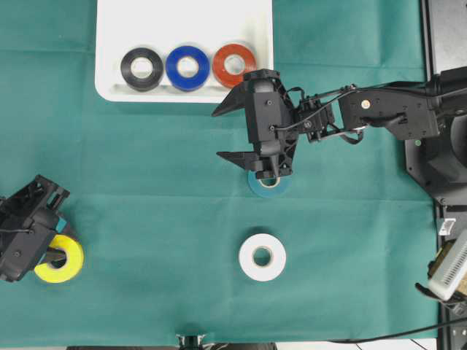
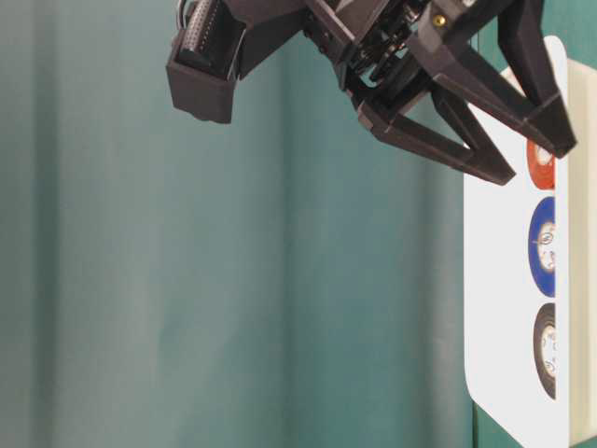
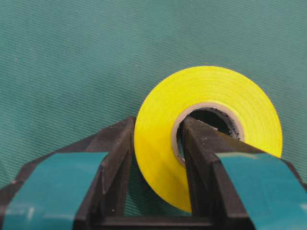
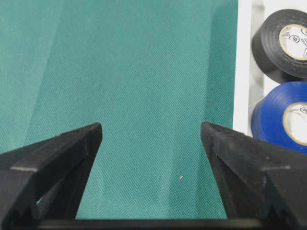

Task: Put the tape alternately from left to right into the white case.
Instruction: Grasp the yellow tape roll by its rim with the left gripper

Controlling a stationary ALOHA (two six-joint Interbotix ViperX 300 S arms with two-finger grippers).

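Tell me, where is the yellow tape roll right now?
In the overhead view the yellow tape roll lies at the far left on the green cloth, pinched by the left end effector.

The table is covered in a green woven cloth, matt with a fine visible weave. The yellow tape roll looks like smooth, faintly ribbed vinyl around a pale cardboard core, while the white case is smooth plastic. The left gripper is matt black plastic with teal tape patches on its fingers.
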